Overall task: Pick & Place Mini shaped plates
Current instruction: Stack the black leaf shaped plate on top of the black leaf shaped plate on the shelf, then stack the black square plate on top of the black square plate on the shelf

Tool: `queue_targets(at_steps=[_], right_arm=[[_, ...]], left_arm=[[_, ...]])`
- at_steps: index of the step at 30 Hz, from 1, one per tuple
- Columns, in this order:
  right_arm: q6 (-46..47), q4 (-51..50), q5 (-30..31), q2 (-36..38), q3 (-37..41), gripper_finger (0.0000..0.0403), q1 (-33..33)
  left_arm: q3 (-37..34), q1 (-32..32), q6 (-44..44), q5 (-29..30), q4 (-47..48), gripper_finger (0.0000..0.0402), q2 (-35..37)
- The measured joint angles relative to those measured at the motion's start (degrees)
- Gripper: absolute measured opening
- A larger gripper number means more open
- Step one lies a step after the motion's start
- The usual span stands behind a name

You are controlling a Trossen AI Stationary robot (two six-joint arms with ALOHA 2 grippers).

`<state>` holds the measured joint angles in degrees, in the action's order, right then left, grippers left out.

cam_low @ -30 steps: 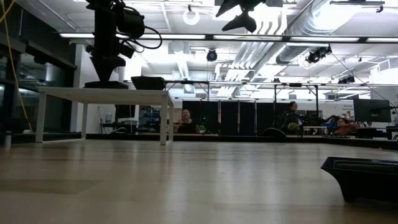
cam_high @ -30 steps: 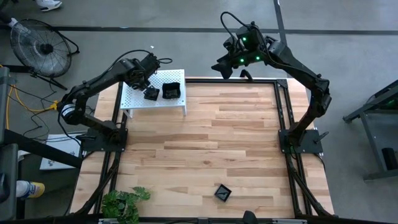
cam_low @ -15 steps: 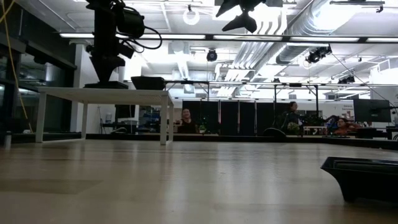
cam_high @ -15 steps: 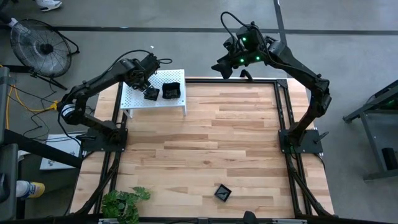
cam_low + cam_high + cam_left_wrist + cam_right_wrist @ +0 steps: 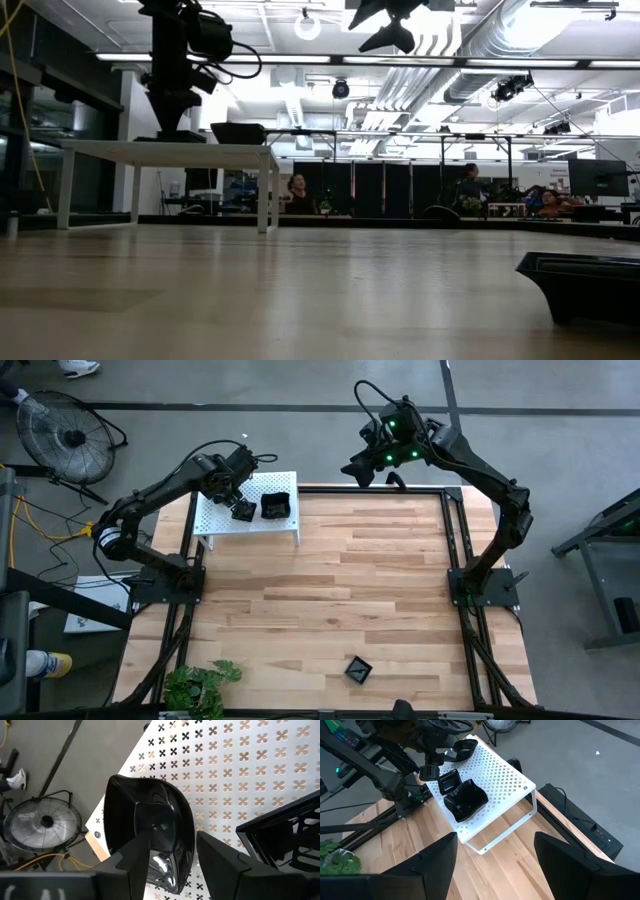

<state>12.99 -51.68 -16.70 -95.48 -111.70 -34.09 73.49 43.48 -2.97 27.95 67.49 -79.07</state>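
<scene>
Your wooden table [image 5: 340,600] carries the white perforated shelf [image 5: 225,520] at its far left corner. Your right tool [image 5: 372,470] waits spread wide above the far edge. Your left tool [image 5: 172,851] hangs open over a glossy black dish [image 5: 150,827] on the shelf, two more dishes [image 5: 465,800] beside it, another [image 5: 358,670] near the table's front edge.

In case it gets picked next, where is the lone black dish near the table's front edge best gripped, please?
Pinch one side wall of the lone black dish, one finger inside and one outside, probably coming straight down. It sits open side up on the wooden table with nothing close by, and the low view shows walls flaring to a thin rim.
</scene>
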Motion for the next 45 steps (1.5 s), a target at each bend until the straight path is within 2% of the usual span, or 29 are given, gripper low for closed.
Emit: queue_targets(at_steps=[5,15,23,27,35,45], right_arm=[[0.0,-0.02,0.06,0.0,0.0,0.0259,0.0],[0.46,-0.32,2.25,0.0,0.0,0.0259,0.02],[0.46,-2.03,3.27,0.0,0.0,0.0259,0.0],[0.46,-2.62,3.3,0.0,0.0,0.0259,0.02],[0.46,-3.1,3.3,0.0,0.0,0.0259,0.02],[0.46,-4.9,3.32,0.0,0.0,0.0259,0.0]], left_arm=[[0.0,0.0,-1.1,0.0,-0.11,0.0157,0.02],[0.21,0.0,2.02,-3.39,0.21,0.0157,0.31],[5.05,0.0,1.75,-3.21,1.13,0.0157,0.31],[7.72,0.0,1.64,-5.23,3.44,0.0157,0.28],[11.33,-0.09,-4.17,-11.04,4.1,0.0156,0.28],[11.63,-5.02,-8.83,-10.69,4.27,0.0156,0.59]])
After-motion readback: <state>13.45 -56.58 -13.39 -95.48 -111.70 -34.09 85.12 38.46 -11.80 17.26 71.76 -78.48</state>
